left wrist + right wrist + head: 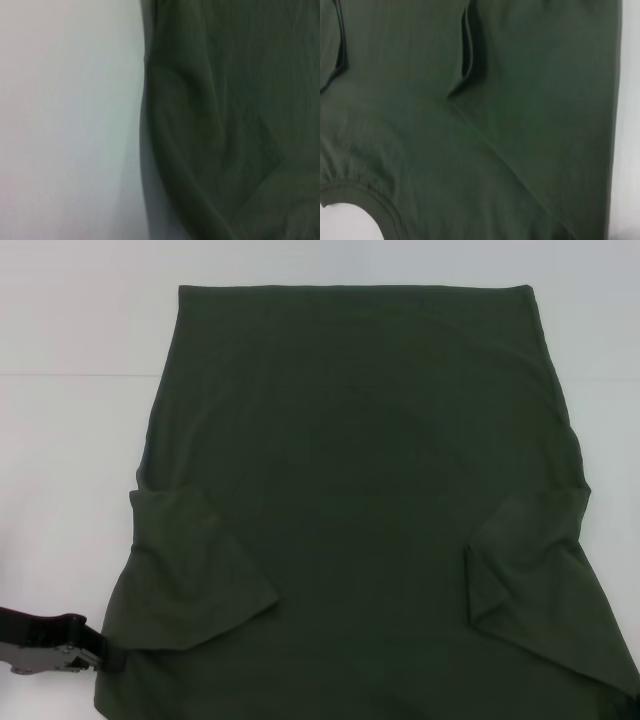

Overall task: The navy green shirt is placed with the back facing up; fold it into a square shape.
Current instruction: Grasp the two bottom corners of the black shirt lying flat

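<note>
The navy green shirt lies flat on the white table, plain side up, hem at the far end. Both short sleeves are folded inward over the body, one on the left and one on the right. My left gripper rests at the shirt's near left edge, low on the table. The left wrist view shows that side edge of the shirt against the table. In the right wrist view I see the shirt with its collar rim. Only a dark sliver of my right gripper shows at the near right corner.
White table surface borders the shirt on the left, on the right and beyond the hem. No other objects are in view.
</note>
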`<state>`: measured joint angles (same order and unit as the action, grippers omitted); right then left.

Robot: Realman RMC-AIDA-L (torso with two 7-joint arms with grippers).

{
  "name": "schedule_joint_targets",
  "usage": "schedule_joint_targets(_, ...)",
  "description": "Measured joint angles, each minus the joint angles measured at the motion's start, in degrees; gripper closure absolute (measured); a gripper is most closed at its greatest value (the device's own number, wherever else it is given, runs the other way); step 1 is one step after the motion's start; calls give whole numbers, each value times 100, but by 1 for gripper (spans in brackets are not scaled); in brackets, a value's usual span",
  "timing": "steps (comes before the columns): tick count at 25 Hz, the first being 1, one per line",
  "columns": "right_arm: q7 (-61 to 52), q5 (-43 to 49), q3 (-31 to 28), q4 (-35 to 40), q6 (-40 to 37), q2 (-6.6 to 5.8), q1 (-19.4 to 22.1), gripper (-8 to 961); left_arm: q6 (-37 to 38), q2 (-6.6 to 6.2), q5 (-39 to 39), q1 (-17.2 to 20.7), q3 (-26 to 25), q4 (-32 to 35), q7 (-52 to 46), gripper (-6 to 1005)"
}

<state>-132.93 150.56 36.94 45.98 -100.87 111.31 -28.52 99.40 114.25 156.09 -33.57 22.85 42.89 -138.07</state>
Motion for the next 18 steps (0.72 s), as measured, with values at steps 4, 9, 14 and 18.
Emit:
schedule_joint_targets(4,-6,-3,-3,-2,7,10,-11,69,0,0,0,-6,0,0,0,972)
schedule_joint_targets(9,2,-4,-19,-2,11,24,-32,69,-12,0,0,-9,0,0,0,971)
schedule_joint_targets(14,12,-2,0,-4,35,55,-69,68,-15,0,0,-9,0,0,0,971)
schedule_joint_targets(18,14,0,3,-69,35,65,-98,68,-18,0,1,-9,0,0,0,971)
